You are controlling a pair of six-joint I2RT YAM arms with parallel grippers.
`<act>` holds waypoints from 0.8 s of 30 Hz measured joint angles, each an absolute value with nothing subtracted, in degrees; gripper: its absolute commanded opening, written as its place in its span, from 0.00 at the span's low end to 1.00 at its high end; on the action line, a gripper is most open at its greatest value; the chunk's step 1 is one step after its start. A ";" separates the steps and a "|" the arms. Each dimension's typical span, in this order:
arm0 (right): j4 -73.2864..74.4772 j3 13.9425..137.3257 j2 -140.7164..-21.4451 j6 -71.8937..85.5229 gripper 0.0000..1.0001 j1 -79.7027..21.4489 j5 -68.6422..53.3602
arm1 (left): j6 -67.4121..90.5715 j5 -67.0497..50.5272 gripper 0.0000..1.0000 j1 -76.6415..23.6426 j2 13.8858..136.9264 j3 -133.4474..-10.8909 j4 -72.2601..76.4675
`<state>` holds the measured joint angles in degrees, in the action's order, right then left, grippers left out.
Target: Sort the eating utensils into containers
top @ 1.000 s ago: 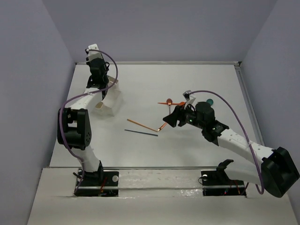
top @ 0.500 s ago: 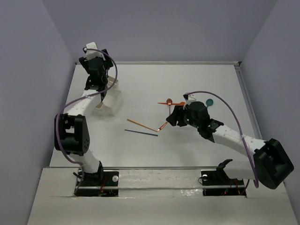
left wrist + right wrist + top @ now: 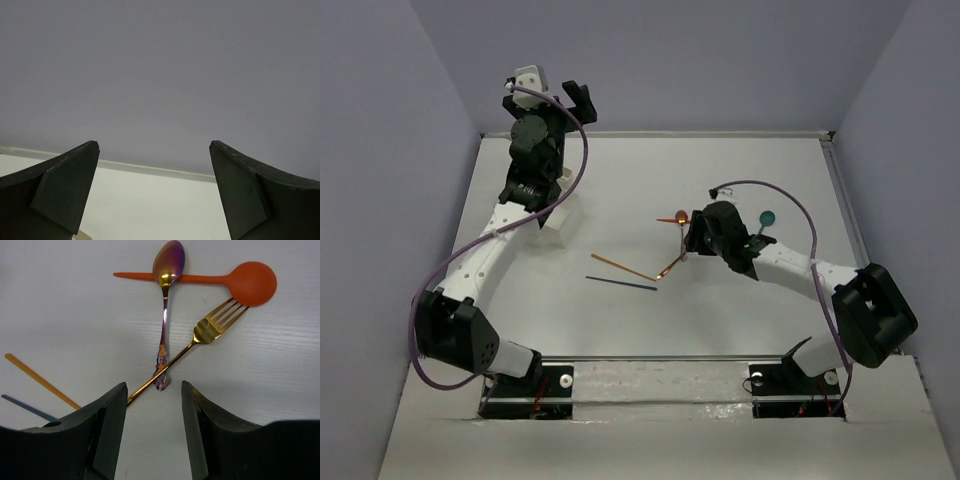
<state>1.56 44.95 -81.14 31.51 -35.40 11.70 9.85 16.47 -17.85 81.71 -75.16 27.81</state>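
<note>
Cutlery right of mid-table, both of your grippers open.

Your left gripper (image 3: 154, 150) is raised above the table (image 3: 770, 160) at its far-left corner and faces the back wall, jaws spread wide with nothing between them. Below it the whitish container (image 3: 565, 215) sits near the left edge, toward the far side and partly hidden by your arm; you can't read its contents. Your right gripper (image 3: 152, 390) hangs low just right of the table's centre, jaws apart and astride the handle of the gold fork (image 3: 206, 331), with no clamp on it. That handle crosses the iridescent spoon (image 3: 168, 265), whose bowl lies over the orange spoon (image 3: 250, 282). The orange stick (image 3: 42, 381) and dark blue stick (image 3: 27, 407) lie nearer the table's centre and near edge. The teal spoon (image 3: 768, 217) sits apart, toward the right edge.
</note>
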 measured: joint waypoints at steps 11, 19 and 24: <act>5.93 53.63 -93.56 32.08 0.51 -35.33 18.94 | 21.06 8.67 0.95 -23.42 65.60 -66.85 18.59; 6.85 53.80 -95.02 34.15 0.53 -35.33 21.17 | 24.25 3.03 0.95 -23.92 50.26 -53.56 12.38; 6.76 54.83 -97.89 35.59 0.52 -35.27 21.76 | 22.35 3.09 0.95 -24.05 47.18 -47.90 9.08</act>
<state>6.76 54.83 -97.89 35.59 -35.27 21.76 22.35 3.09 -24.05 47.18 -47.90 9.08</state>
